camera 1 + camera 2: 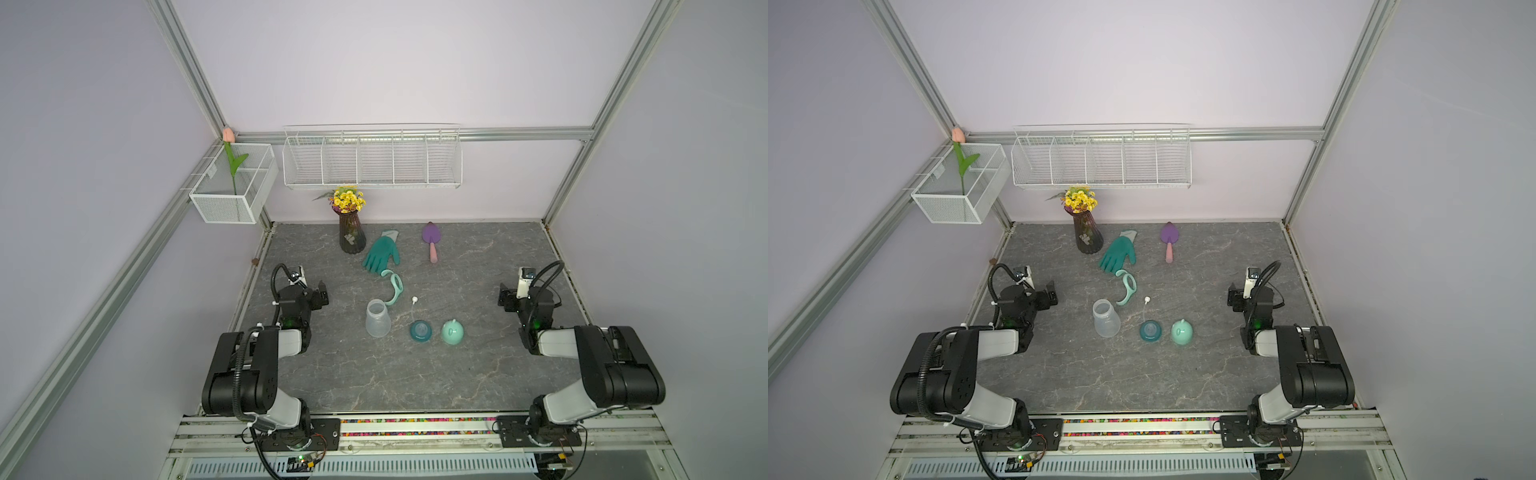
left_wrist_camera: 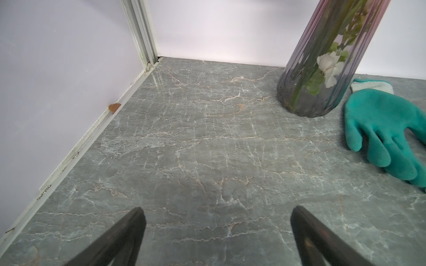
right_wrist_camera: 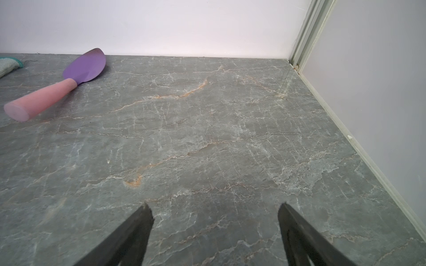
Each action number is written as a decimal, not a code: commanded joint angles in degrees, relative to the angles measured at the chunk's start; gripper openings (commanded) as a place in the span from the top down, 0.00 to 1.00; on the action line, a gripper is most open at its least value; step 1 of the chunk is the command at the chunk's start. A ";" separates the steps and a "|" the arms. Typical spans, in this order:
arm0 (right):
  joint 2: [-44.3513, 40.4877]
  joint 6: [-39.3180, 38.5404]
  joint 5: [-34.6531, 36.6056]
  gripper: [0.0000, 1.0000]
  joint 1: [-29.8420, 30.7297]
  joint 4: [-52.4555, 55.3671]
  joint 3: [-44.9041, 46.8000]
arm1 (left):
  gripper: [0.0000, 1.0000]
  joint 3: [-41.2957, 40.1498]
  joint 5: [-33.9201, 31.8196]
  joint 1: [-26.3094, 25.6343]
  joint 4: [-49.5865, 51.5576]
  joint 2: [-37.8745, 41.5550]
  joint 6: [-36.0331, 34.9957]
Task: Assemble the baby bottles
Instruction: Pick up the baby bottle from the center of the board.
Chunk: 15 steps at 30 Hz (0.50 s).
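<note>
The baby bottle parts lie apart mid-table in both top views. A frosted bottle body point(image 1: 377, 319) stands upright with its mouth open. Behind it lies the mint two-handled ring point(image 1: 395, 287), and to its right a thin white straw point(image 1: 413, 305). The teal nipple collar point(image 1: 420, 331) and the mint domed cap point(image 1: 452, 331) sit side by side. My left gripper point(image 1: 319, 296) point(image 2: 216, 213) hovers open at the table's left side, holding nothing. My right gripper point(image 1: 505, 301) point(image 3: 215, 208) hovers open at the right side, also holding nothing. None of the parts shows in either wrist view.
A dark ribbed vase point(image 1: 352, 237) with yellow flowers stands at the back, a teal glove point(image 1: 381, 253) beside it, touching the ring's far end. A purple trowel with pink handle point(image 1: 431, 243) lies back right. White wire baskets point(image 1: 372, 160) hang on the walls.
</note>
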<state>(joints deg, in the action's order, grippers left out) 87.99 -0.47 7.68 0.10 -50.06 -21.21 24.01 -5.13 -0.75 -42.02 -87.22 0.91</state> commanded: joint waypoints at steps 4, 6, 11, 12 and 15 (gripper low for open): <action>-7.19 -0.66 4.87 0.12 1.37 9.58 -3.07 | 0.01 1.96 -4.40 0.28 2.50 4.07 2.33; -12.38 -1.43 6.90 0.12 2.69 18.13 -5.85 | 0.01 2.83 -4.25 0.31 7.31 8.38 2.24; -19.87 -0.23 3.51 0.12 9.53 37.96 -16.02 | 0.01 6.16 -2.34 0.05 18.61 19.60 4.85; -20.32 0.02 0.53 0.11 11.07 40.99 -18.05 | 0.01 6.60 -1.79 -0.12 19.85 21.25 5.52; -20.32 0.60 -7.90 0.11 18.28 47.35 -22.94 | 0.01 8.51 0.18 -1.34 24.74 25.85 6.10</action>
<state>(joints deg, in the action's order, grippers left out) 67.79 -0.38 7.99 13.67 -15.68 -41.60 30.52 -7.01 -1.15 -24.62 -64.01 4.62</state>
